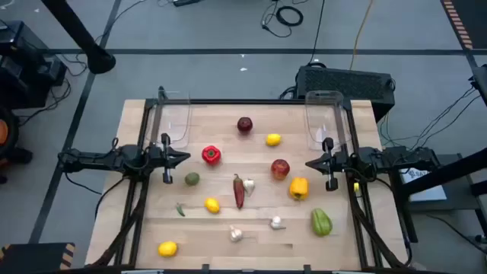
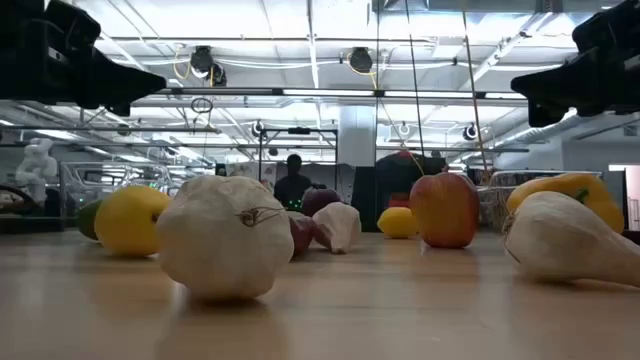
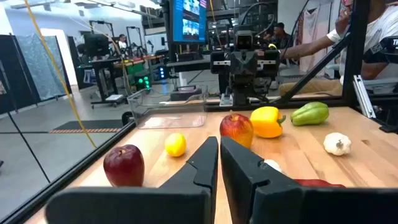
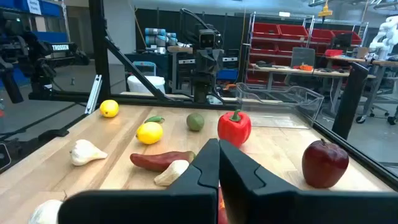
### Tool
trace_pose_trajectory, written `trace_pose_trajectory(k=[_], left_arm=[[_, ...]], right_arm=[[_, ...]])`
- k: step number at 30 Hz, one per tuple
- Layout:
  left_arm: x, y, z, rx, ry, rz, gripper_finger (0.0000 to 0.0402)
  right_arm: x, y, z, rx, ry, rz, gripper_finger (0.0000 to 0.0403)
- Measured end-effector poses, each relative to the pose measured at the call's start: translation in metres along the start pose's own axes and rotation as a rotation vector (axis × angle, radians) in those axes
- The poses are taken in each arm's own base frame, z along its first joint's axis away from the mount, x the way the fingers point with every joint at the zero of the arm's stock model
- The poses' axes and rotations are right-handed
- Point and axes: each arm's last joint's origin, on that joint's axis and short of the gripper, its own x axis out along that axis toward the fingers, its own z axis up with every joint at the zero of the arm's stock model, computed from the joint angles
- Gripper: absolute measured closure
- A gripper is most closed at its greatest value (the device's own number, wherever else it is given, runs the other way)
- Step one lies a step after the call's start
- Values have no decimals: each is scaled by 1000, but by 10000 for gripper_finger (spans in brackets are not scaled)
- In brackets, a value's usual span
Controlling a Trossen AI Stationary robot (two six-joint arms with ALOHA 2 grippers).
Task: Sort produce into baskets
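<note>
1. High view: a pale wooden desk (image 1: 251, 228) stands on a grey floor, with a black box (image 1: 346, 82) and cables behind its far edge.
2. Two clear baskets sit at the far corners of the desk, the left basket (image 1: 173, 120) and the right basket (image 1: 323, 116); as far as the see-through walls allow one to judge, neither holds any produce.
3. The left gripper (image 1: 183, 157) hovers at the desk's left side, arm level and pointing inward, its fingers clenched on nothing.
4. The right gripper (image 1: 312, 164) mirrors it at the right side, also level, fingers pressed together and holding nothing.
5. The produce lies loose between them: a green pepper (image 1: 321, 222) near the front right, a yellow pepper (image 1: 298, 188) just beside the right gripper, and a red pepper (image 1: 211, 154) near the left gripper.
6. A dark red apple (image 1: 244, 125) sits between the baskets, another apple (image 1: 280, 168) near the centre.
7. A red chili (image 1: 239, 191) lies mid-desk, touching a garlic (image 1: 249, 185).
8. Lemons (image 1: 167, 248) and further garlic bulbs (image 1: 237, 234) are scattered toward the front.
9. In the low view, a workshop with ceiling lights and a distant person (image 2: 292, 180) lies beyond.
</note>
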Motion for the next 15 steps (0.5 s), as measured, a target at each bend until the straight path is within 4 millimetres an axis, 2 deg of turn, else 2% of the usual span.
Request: trace_pose_trajectory(k=[15], left_arm=[[0, 0, 0, 0, 0, 0, 374]], right_arm=[[0, 0, 0, 0, 0, 0, 403]])
